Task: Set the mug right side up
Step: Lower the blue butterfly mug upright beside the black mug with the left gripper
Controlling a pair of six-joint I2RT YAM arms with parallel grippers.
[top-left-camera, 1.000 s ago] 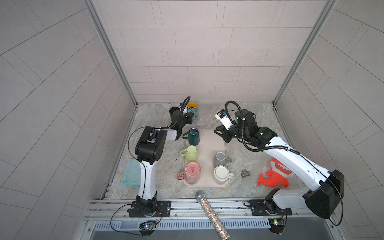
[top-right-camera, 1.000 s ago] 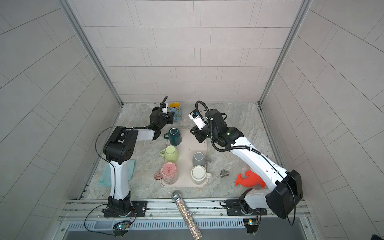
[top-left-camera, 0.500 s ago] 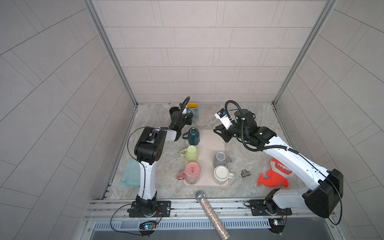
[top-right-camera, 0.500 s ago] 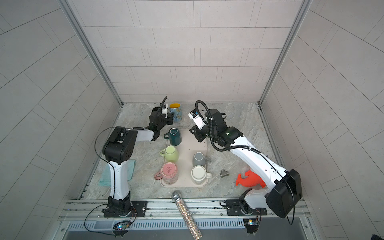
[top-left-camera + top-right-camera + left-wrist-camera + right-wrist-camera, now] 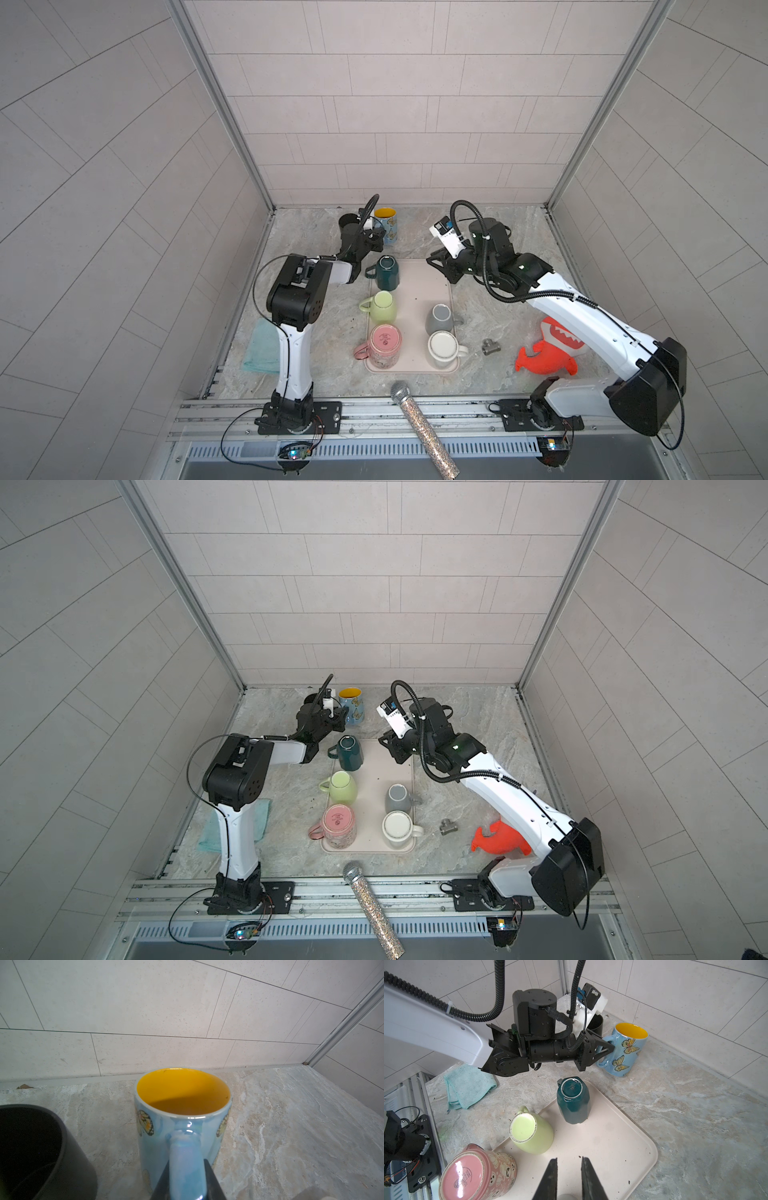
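The blue butterfly mug point(image 5: 387, 226) point(image 5: 353, 707) stands mouth up on the stone table near the back wall, its yellow inside showing point(image 5: 182, 1088). My left gripper point(image 5: 187, 1162) point(image 5: 611, 1047) point(image 5: 376, 244) is shut on the mug's handle, one finger on each side. My right gripper point(image 5: 569, 1160) point(image 5: 439, 270) point(image 5: 391, 750) hovers over the back of the cream tray point(image 5: 612, 1147) point(image 5: 415, 274), its fingers a little apart with nothing between them.
On the tray, mouth down: a dark green mug point(image 5: 387, 272), a lime one point(image 5: 381, 306), a pink one point(image 5: 384, 347), a grey one point(image 5: 440, 318) and a white one point(image 5: 442, 350). A black cup point(image 5: 347, 220) stands left of the blue mug. A teal cloth point(image 5: 262, 351), metal fitting point(image 5: 490, 345), red shark toy point(image 5: 548, 349) and glitter microphone point(image 5: 424, 428) lie around.
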